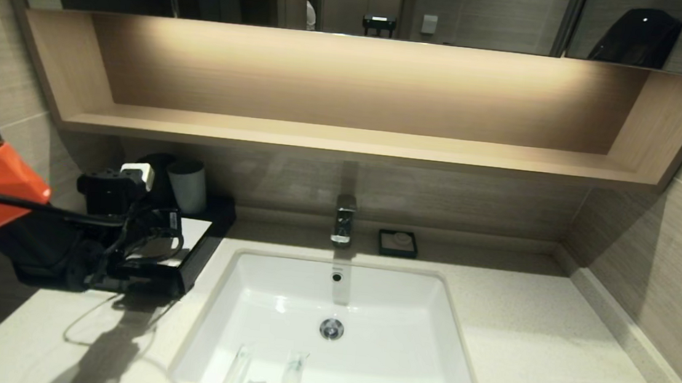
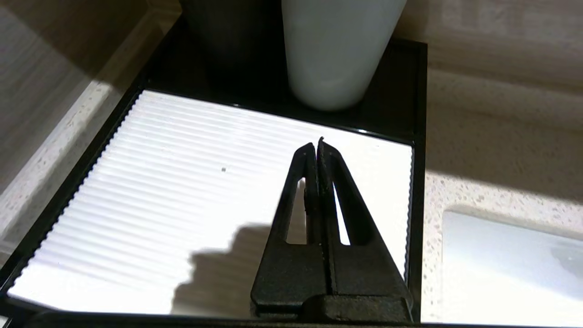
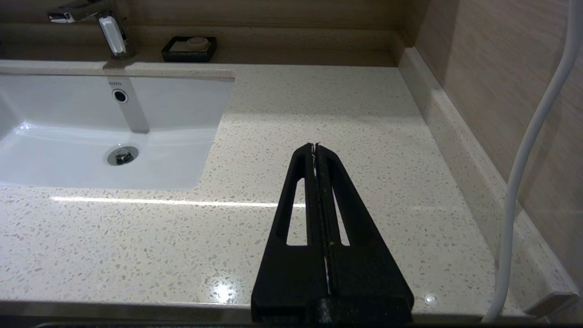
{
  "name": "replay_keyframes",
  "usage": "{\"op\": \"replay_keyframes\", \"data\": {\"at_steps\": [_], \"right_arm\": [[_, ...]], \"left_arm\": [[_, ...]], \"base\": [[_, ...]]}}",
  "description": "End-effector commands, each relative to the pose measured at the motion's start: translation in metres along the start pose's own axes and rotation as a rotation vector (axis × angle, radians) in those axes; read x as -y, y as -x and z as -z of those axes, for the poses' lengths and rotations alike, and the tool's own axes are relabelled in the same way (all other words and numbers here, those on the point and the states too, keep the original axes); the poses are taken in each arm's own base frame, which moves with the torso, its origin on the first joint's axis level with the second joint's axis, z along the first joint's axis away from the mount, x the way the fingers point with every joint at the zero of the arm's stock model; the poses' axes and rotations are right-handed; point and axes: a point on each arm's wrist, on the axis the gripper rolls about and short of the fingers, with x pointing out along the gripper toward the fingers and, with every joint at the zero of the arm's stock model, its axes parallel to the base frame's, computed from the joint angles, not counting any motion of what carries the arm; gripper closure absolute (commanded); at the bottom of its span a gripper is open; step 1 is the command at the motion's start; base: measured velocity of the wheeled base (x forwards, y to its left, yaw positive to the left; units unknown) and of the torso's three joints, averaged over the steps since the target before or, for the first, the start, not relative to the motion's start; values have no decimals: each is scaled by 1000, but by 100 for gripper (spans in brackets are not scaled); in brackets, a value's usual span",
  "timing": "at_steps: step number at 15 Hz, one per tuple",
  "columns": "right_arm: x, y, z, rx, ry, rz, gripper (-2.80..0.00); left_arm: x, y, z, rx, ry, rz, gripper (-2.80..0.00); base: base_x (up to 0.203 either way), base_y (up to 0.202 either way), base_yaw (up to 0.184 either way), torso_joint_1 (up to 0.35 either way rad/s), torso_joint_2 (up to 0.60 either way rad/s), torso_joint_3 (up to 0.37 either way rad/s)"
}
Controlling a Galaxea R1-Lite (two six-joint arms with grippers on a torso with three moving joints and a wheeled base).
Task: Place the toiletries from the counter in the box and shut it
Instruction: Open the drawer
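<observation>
Two slim clear-wrapped packets lie side by side across the front rim of the sink, at the bottom of the head view: one plain (image 1: 236, 369), one with a green mark (image 1: 292, 372). The black box (image 1: 207, 248) stands on the counter (image 1: 548, 358) left of the sink, and its white ribbed top panel (image 2: 182, 182) fills the left wrist view. My left gripper (image 2: 317, 146) is shut and empty, just above that panel's back right part. My right gripper (image 3: 315, 148) is shut and empty above bare counter right of the sink, out of the head view.
A light grey cup (image 1: 187, 185) and a dark cup (image 2: 227, 41) stand on the box's back part. The white sink (image 1: 414, 346), the faucet (image 1: 343, 219) and a small black soap dish (image 1: 397, 243) lie to the right. A white cable (image 3: 528, 150) hangs by the right wall.
</observation>
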Motion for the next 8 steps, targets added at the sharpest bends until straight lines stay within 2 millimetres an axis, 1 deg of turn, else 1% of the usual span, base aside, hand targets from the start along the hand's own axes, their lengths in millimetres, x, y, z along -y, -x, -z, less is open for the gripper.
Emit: {"op": "replay_keyframes", "data": {"at_steps": [1,4,7,8], "right_arm": [[0,0,0,1,0,0,0],[0,0,0,0,0,0,0],[0,0,0,0,0,0,0],[0,0,0,1,0,-1,0]], "left_arm": [[-1,15,-1,9,1,1,0],[-2,32,-7,23,1,11,0],[-2,46,-19,47,4,17,0],[1,52,-23,49,1,29,0]], "base": [[0,0,0,0,0,0],[0,0,0,0,0,0],[0,0,0,0,0,0],[0,0,0,0,0,0]]}}
